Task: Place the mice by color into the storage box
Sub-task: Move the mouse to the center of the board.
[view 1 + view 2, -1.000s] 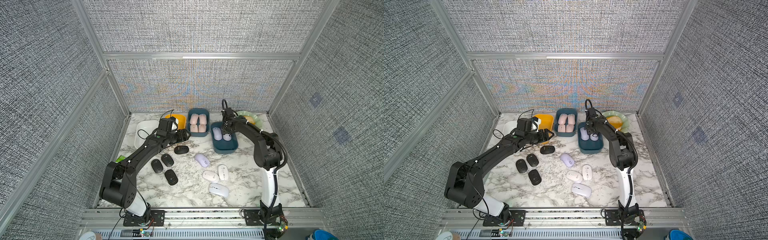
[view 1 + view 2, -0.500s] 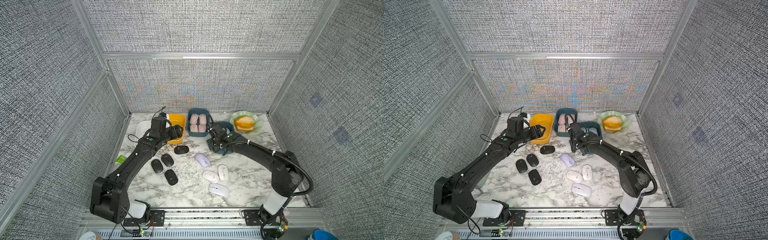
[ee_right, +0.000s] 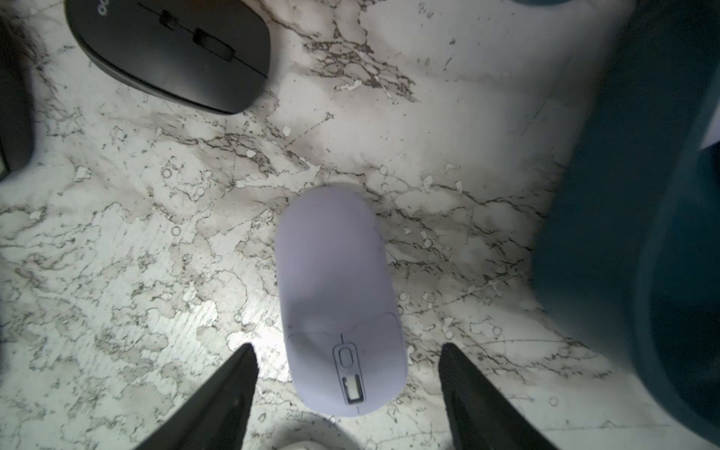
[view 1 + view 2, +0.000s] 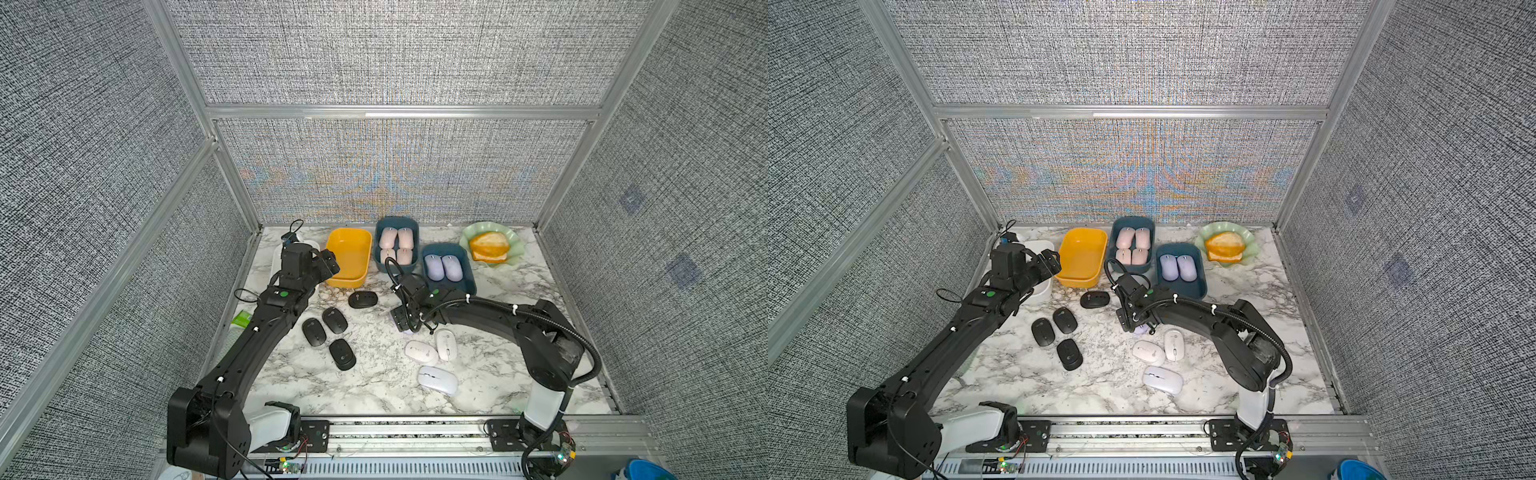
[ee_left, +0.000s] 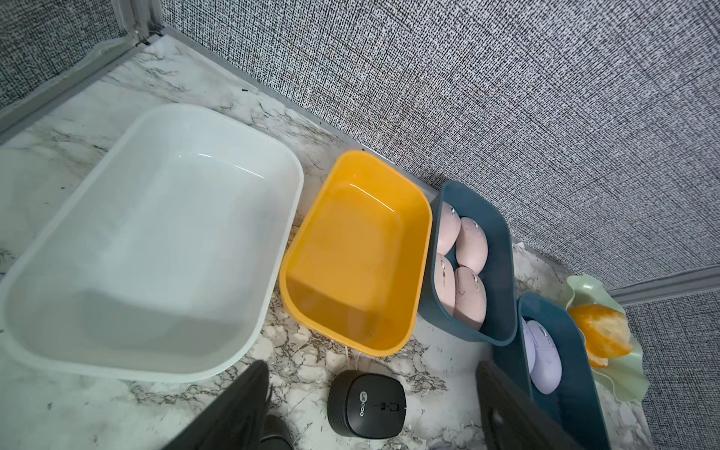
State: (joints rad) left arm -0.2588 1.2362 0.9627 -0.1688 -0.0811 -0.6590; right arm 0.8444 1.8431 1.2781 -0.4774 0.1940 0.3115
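Note:
Three black mice point(image 4: 335, 319) lie grouped at table centre-left, and a fourth black mouse point(image 5: 365, 404) lies in front of the empty yellow box point(image 4: 349, 257). My left gripper point(image 5: 370, 367) hangs open high up by the gap between the white and yellow boxes, holding nothing. My right gripper point(image 3: 347, 346) is open and straddles the button end of a lilac mouse point(image 3: 339, 300) on the marble; whether its fingers touch it I cannot tell. Three white mice point(image 4: 421, 352) lie near the front. One blue box point(image 4: 397, 222) holds several pink mice, and another blue box point(image 4: 467, 274) holds two lilac mice.
An empty white box point(image 5: 156, 233) stands left of the yellow one. A green wavy dish point(image 4: 515, 249) with an orange-yellow bread roll point(image 4: 489, 246) sits at the back right. A small green item point(image 4: 241, 319) lies by the left wall. Mesh walls close in three sides.
My right arm swung from the lilac box forward and down over the loose lilac mouse. My left gripper drew back a little to the left. Both sets of jaws spread wider.

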